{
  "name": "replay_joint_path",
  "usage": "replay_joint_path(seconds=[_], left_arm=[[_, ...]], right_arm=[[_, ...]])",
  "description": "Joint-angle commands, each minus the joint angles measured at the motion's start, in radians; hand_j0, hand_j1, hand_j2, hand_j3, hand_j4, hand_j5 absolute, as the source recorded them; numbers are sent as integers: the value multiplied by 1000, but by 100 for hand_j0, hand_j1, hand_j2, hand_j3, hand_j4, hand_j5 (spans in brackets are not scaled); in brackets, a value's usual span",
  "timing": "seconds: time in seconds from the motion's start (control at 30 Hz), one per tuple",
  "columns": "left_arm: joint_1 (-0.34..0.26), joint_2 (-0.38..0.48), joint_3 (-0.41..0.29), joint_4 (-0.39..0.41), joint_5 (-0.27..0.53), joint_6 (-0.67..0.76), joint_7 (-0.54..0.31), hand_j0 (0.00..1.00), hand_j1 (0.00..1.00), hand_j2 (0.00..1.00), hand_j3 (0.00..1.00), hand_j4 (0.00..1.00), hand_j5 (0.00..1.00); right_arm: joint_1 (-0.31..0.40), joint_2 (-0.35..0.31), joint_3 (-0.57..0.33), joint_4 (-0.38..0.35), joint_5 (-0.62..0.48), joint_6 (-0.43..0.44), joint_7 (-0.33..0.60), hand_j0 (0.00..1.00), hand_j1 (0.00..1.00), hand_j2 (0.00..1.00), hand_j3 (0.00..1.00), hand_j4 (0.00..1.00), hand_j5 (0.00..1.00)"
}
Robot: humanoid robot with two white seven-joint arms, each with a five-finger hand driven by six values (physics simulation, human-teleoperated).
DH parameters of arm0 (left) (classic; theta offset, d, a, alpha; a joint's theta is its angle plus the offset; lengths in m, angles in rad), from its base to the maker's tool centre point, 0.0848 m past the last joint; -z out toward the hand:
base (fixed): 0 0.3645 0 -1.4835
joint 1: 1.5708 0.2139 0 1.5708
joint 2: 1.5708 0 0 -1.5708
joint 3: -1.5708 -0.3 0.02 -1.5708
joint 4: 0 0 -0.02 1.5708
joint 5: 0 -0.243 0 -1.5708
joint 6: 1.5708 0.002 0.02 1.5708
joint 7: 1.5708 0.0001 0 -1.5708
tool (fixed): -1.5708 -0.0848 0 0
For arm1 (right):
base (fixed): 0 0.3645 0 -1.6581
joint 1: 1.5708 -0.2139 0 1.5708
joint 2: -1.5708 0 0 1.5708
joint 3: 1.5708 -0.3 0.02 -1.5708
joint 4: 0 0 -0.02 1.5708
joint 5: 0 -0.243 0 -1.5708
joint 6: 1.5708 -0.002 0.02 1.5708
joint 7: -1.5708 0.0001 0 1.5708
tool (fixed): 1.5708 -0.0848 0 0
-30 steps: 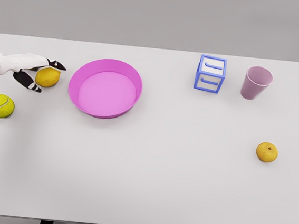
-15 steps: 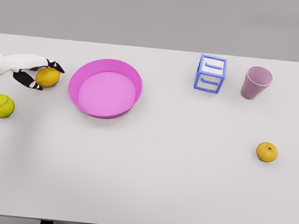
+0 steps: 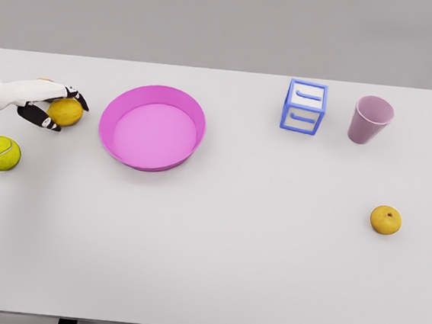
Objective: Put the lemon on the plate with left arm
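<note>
Since the earlier frame, left hand (image 3: 42, 103) fingers have been closed around the lemon (image 3: 65, 111), at 9 o'clock of the plate (image 3: 152, 127)

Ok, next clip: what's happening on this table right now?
The robot's white left hand reaches in from the left edge, its dark-tipped fingers curled around the yellow lemon, at the table's far left. The lemon sits just left of the round pink plate, not yet on it. A yellow-green tennis ball lies nearer the camera, untouched. On the right are a blue-and-white cube, a pink cup and a small orange fruit. The right arm isn't visible.
</note>
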State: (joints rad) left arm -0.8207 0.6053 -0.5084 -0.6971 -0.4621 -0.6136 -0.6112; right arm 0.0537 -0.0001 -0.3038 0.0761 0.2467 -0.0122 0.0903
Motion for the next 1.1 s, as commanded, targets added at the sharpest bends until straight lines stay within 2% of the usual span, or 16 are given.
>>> replay_joint_path(seconds=[0.0, 0.4, 0.53, 0.63, 0.73, 0.9, 1.07], left_arm=[[0, 1, 2, -1, 7, 3, 0, 55, 55, 55, 55, 55, 55], [-5, 4, 31, -18, 17, 3, 0, 51, 51, 51, 51, 51, 51], [2, 4, 48, -97, 22, 3, 0, 50, 50, 50, 50, 50, 50], [6, 4, 59, -113, 23, 3, 0, 50, 50, 50, 50, 50, 50], [9, 10, 97, -163, 23, 3, 0, 50, 50, 50, 50, 50, 50], [11, 8, 99, -220, 26, 3, 0, 50, 50, 50, 50, 50, 50], [41, 13, 108, -344, 48, 3, 0, 50, 50, 50, 50, 50, 50]], right_arm=[[0, 0, 0, -1, 0, 0, 0, 100, 100, 100, 100, 100, 100], [0, 0, 0, 1, 0, 0, 0, 100, 100, 100, 100, 100, 100], [0, 0, 0, -1, 0, 0, 0, 100, 100, 100, 100, 100, 100], [0, 0, 0, -1, 0, 0, 0, 100, 100, 100, 100, 100, 100], [0, 0, 0, -1, 0, 0, 0, 100, 100, 100, 100, 100, 100], [0, 0, 0, -1, 0, 0, 0, 100, 100, 100, 100, 100, 100], [0, 0, 0, 1, 0, 0, 0, 100, 100, 100, 100, 100, 100]])
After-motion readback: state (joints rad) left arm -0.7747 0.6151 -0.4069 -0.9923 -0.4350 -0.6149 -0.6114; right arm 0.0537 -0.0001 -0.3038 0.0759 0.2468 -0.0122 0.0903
